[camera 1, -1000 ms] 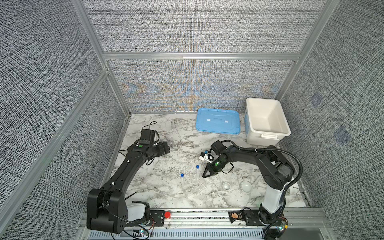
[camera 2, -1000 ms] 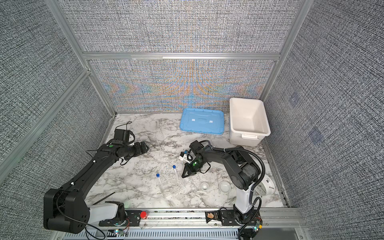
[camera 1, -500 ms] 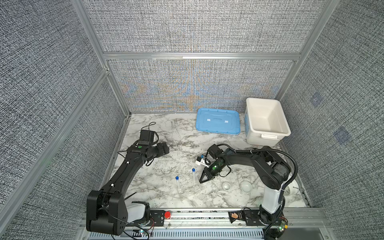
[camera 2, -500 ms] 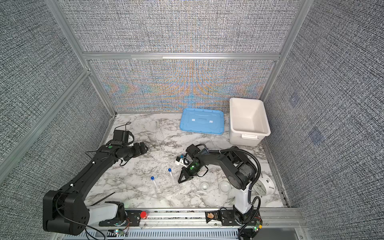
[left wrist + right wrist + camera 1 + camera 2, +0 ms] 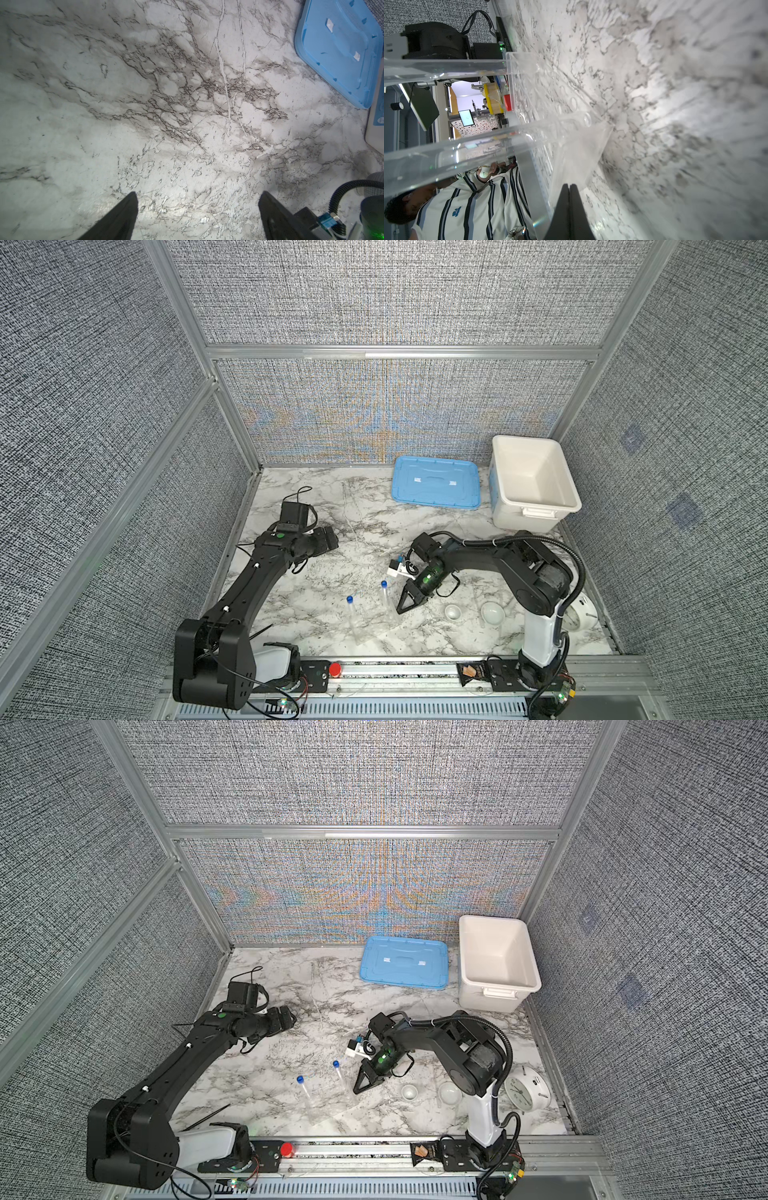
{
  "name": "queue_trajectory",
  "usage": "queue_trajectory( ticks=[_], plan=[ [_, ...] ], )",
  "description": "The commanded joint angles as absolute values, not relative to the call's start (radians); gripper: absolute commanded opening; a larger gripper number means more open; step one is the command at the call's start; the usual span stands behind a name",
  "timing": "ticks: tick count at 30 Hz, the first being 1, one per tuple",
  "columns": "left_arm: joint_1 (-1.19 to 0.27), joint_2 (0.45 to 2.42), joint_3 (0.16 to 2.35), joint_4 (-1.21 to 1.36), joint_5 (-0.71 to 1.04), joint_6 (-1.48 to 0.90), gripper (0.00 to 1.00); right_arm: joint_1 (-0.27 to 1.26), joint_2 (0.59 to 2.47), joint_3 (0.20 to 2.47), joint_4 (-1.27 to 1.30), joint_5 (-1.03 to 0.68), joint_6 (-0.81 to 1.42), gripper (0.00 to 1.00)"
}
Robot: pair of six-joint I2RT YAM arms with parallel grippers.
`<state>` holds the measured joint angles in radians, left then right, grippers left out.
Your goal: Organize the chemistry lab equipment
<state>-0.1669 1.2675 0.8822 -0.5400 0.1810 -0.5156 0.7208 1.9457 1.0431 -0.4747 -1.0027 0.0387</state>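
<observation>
Near the counter's front edge, two blue-capped tubes [image 5: 352, 614] [image 5: 385, 598] stand in a clear rack [image 5: 512, 62]. The right pincer [image 5: 402, 609], fingers pressed together, sits at its right side, two bowls [image 5: 453, 611] [image 5: 492, 612] rightward. Farther back, the left pincer [image 5: 197, 193] gapes apart above bare counter [image 5: 104, 104].

A small round white bowl [image 5: 493, 612] is sitting just left of the round white alarm clock [image 5: 524, 1092] in both top views. A slightly smaller white bowl [image 5: 453, 612] is sitting beside it, not touching, farther from the clock. Further left again, two slim clear tubes are standing cap-up, a bit apart: the nearer blue-capped tube [image 5: 386, 598] and the farther blue-capped tube [image 5: 352, 614].
</observation>
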Motion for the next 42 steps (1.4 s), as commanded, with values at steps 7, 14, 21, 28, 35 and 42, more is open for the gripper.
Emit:
queue_trajectory(
  ticks=[7,14,21,28,35,42],
  plan=[
    [-0.163,1.281,0.912,-0.496,0.143,-0.517,0.92,0.735,1.923,1.030,-0.453,-1.017,0.045,0.09],
    [-0.160,1.259,0.932,-0.439,0.174,-0.504,0.92,0.725,1.884,1.045,-0.518,-0.915,0.009,0.20],
    [-0.156,1.255,0.955,-0.402,0.191,-0.472,0.92,0.603,1.820,1.140,-0.666,-0.803,-0.041,0.25],
    [-0.143,1.244,0.978,-0.394,0.209,-0.457,0.92,0.512,1.745,1.354,-0.782,-0.590,0.032,0.35],
    [-0.140,1.206,0.974,-0.401,0.186,-0.425,0.93,0.448,1.600,1.377,-0.750,-0.289,0.146,0.39],
    [-0.140,1.187,0.974,-0.403,0.183,-0.368,0.93,0.406,1.412,1.246,-0.668,-0.069,0.221,0.40]
  ],
)
